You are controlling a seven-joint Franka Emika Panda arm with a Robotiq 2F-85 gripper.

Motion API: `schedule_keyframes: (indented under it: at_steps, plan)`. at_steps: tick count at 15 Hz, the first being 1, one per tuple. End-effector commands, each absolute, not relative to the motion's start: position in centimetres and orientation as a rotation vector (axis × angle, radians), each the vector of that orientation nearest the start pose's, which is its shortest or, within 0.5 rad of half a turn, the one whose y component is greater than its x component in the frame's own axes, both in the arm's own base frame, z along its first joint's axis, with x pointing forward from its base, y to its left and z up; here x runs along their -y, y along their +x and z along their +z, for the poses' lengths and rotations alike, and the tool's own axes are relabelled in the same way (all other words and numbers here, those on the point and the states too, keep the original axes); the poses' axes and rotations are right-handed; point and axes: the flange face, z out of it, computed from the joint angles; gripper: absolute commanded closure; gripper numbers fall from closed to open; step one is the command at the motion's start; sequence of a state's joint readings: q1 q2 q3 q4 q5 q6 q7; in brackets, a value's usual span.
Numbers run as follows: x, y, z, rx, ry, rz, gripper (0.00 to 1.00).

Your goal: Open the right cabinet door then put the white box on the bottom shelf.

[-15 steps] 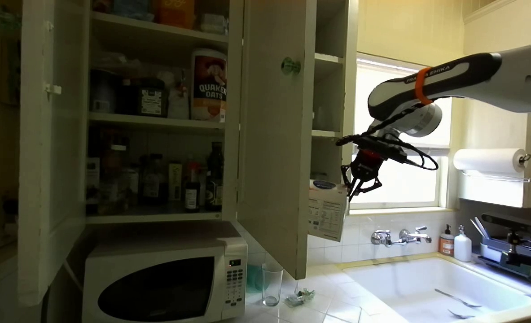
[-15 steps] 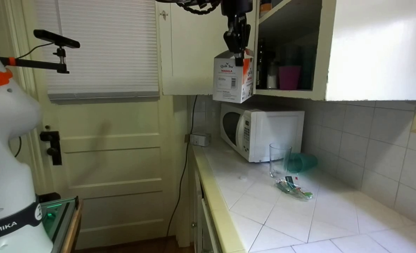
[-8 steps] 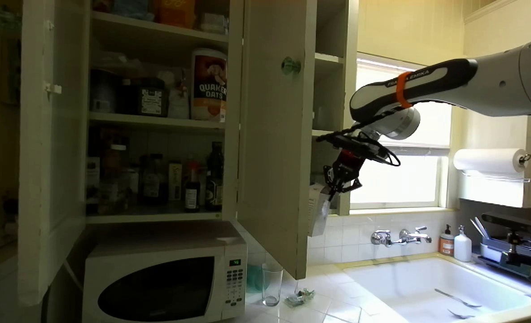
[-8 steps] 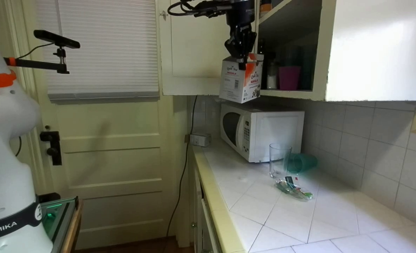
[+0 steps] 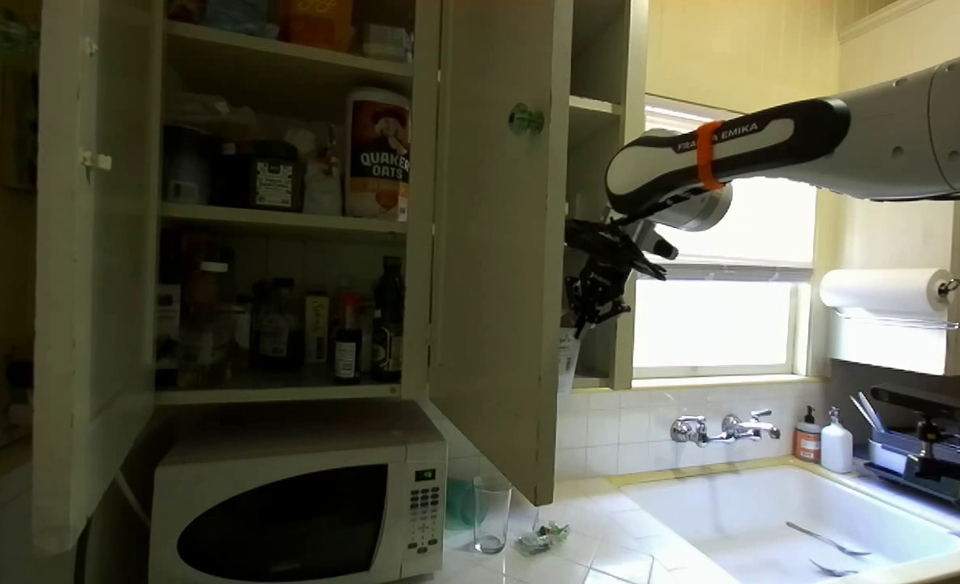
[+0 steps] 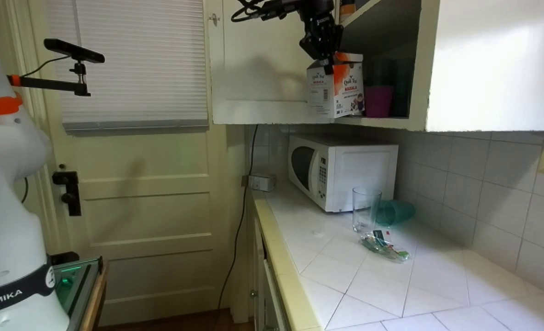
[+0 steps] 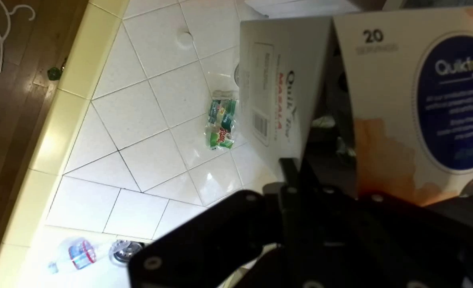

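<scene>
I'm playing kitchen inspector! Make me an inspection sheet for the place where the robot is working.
Surface: white-tiled counter with a yellow edge.
Job's things: right cabinet door open; white box held at the cabinet opening; can't tell whether it touches the bottom shelf.
Clutter: clear glass upright, teal cup on its side, plastic packet; pink cup on the bottom shelf.
Gripper: the gripper is shut on the box's upper edge.
Cables: black cord hanging beside the counter; cable loops at the robot's wrist.
Surroundings: microwave, sink holding cutlery, paper towel roll.
</scene>
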State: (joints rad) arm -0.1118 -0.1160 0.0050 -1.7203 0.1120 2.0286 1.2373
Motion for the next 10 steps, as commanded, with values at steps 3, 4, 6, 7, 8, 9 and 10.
schedule_keyframes:
  at_steps: [3, 4, 6, 7, 8, 9, 10]
  plan:
    - [3.0, 56.8, 66.6, -1.766, -2.256, -0.345, 0.99]
    - [2.7, 57.0, 66.7, -1.764, -2.258, -0.341, 0.99]
    - [2.3, 57.4, 67.1, -1.733, -2.241, -0.353, 0.99]
    - [2.1, 57.7, 67.3, -1.717, -2.240, -0.363, 0.99]
    - [1.9, 58.0, 67.6, -1.710, -2.236, -0.373, 0.99]
    - [1.7, 58.3, 67.8, -1.700, -2.237, -0.378, 0.99]
    - [1.5, 58.7, 68.0, -1.693, -2.237, -0.384, 0.99]
